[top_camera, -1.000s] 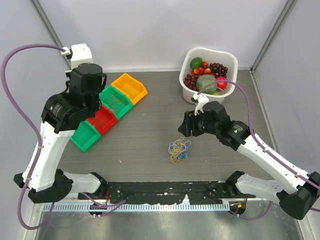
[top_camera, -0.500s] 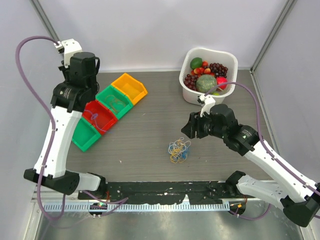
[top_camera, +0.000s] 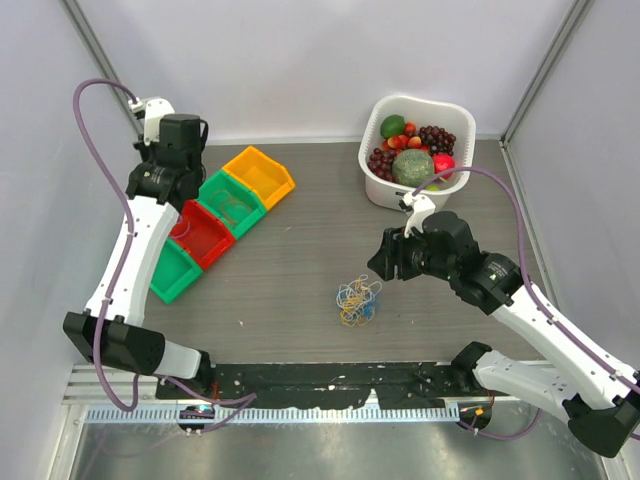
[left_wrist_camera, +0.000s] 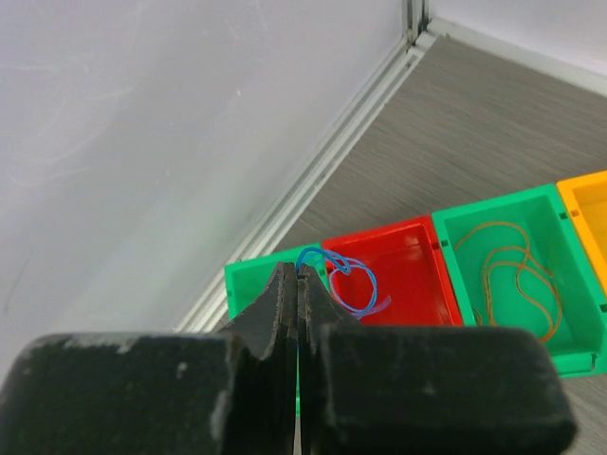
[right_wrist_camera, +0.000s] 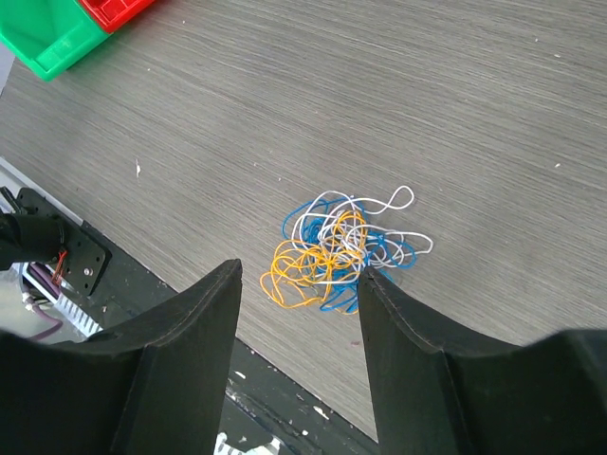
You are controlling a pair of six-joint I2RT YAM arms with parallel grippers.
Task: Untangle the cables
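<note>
- Several thin looped cables (right_wrist_camera: 337, 248) in blue, yellow-orange and white lie in one small, loose bunch on the grey wood-grain desk (top_camera: 300, 240). In the overhead view they sit toward 6 o'clock from its middle.
- They look light, limp and a little springy. Pulling one loop would probably drag the whole bunch, and such thin wire could slip from the pads.
- The best hold seems to be a free outer loop. In the right wrist view, the white one pokes out at 1 o'clock of the bunch and the orange ones at 8 o'clock.
- The right gripper (right_wrist_camera: 299, 284) hovers above the bunch, jaws spread and empty.
- The left gripper (left_wrist_camera: 299, 273) is clenched over the red plastic bin (left_wrist_camera: 417, 284), at 10 o'clock on the desk.
- A blue wire loop (left_wrist_camera: 353, 284) shows at its tips. I cannot tell whether it is pinched or lying in the bin.
</note>
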